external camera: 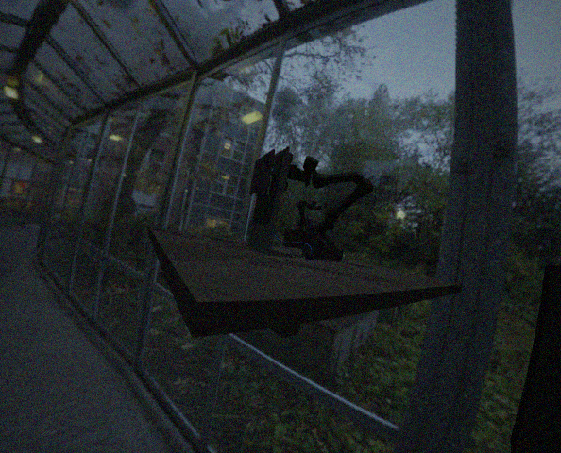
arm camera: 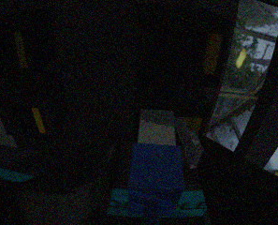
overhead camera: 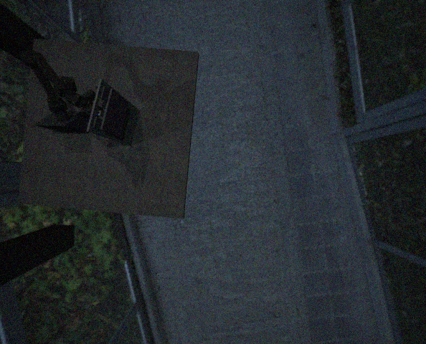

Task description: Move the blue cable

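Observation:
The blue plug (arm camera: 156,166) is at the lower middle of the wrist view, its pale clear nose (arm camera: 156,132) pointing at the dark server front. A greyish tab-like piece (arm camera: 190,142) slants beside the nose. A teal label (arm camera: 192,202) lies behind the plug; part of another teal label (arm camera: 8,173) shows at left. How deep the plug sits, and in which server, is too dark to tell. My gripper (arm camera: 159,142) is open, its dark fingers on either side of the plug, with a gap to the right finger. The servers (overhead camera: 118,115) (external camera: 270,174) are dark shapes in the top and exterior views.
The brown table top (overhead camera: 161,178) (external camera: 271,282) carries the servers and the arm (external camera: 356,180). A thin blue arc of cable (external camera: 298,242) shows low near the arm's base. Yellow marks (arm camera: 212,53) (arm camera: 38,120) sit on the server fronts. A dark rail or post stands at the wrist view's right.

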### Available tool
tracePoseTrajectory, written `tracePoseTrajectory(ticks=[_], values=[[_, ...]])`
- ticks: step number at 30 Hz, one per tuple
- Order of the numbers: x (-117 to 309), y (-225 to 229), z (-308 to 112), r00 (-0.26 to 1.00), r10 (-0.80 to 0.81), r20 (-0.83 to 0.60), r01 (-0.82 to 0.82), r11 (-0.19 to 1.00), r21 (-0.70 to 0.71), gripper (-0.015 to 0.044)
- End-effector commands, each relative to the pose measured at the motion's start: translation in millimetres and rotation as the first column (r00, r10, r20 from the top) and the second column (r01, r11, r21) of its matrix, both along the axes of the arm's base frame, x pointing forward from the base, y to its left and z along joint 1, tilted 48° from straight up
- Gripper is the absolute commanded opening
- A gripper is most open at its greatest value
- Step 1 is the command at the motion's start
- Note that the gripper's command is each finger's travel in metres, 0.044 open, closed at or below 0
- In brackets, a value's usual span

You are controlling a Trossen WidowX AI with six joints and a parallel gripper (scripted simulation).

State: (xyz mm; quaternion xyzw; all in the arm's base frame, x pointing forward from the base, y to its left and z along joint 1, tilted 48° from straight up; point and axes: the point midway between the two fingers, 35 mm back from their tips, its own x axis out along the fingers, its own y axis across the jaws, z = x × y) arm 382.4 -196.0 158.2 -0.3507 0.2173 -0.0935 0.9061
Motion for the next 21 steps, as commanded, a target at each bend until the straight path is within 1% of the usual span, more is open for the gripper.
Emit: tracePoseTrajectory(ticks=[1,21], values=[[0.0,0.6,-0.4,1.0,0.002,-0.001,-0.002,1.0,0.001,0.0173],[0.0,0.6,-0.4,1.0,0.002,-0.001,-0.002,1.0,0.001,0.0039]])
